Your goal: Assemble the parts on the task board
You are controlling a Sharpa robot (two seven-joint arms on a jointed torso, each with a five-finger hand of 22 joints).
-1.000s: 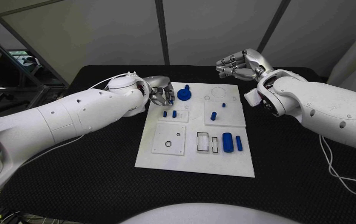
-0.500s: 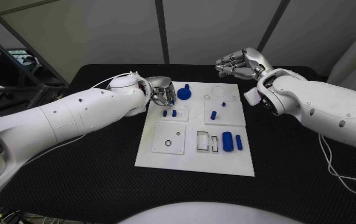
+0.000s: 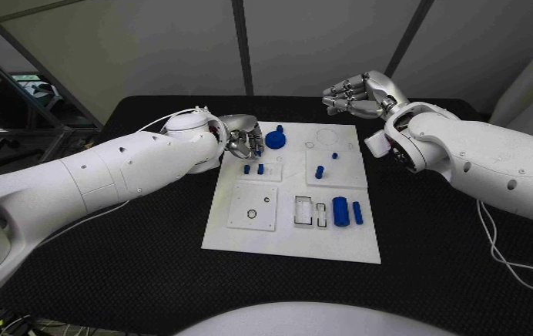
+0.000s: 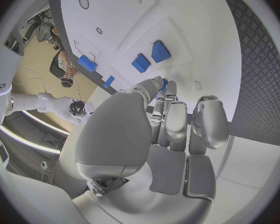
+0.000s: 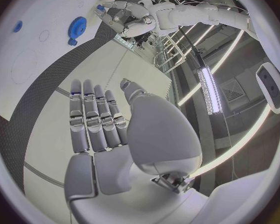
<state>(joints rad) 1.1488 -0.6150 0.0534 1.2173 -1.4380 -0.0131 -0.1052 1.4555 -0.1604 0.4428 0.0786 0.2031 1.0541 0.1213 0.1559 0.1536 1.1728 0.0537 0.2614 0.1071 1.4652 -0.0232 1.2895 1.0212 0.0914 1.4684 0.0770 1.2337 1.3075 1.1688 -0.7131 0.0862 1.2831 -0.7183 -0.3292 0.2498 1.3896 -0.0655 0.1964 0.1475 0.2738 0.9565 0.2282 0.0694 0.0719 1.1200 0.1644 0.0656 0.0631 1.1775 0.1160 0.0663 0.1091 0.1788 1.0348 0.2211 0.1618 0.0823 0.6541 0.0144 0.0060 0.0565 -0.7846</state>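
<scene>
Parts in blue plastic sat on the white rectangular task board [image 3: 291,240], which lay flat in the middle of the black textured table [image 3: 133,267]. A round blue gear-like disc with a raised stub [image 3: 276,139] stood at the board's far end. Two short blue pegs [image 3: 253,169] stood upright in a raised white square tile near the left edge, and a single blue peg [image 3: 319,172] stood in the neighbouring tile with a tiny blue stud [image 3: 334,156] beyond it. Nearer the robot, a rounded blue block [image 3: 340,213] and a slim blue bar [image 3: 357,213] lay side by side to the right of two empty rectangular slots [image 3: 311,212]; a further white tile with a small ring-shaped hole [image 3: 252,209] lay to their left.

The silver left hand [image 3: 241,142] hovered at the board's far left corner, just beside the gear disc, its fingers [image 4: 177,124] curled inward; a speck of blue showed at their tips in the left wrist view, but whether anything was pinched could not be told. The silver right hand [image 3: 357,96] was raised beyond the board's far right corner, well apart from it, its fingers [image 5: 95,119] extended side by side and slightly bent, holding nothing. No legible writing showed on the board.
</scene>
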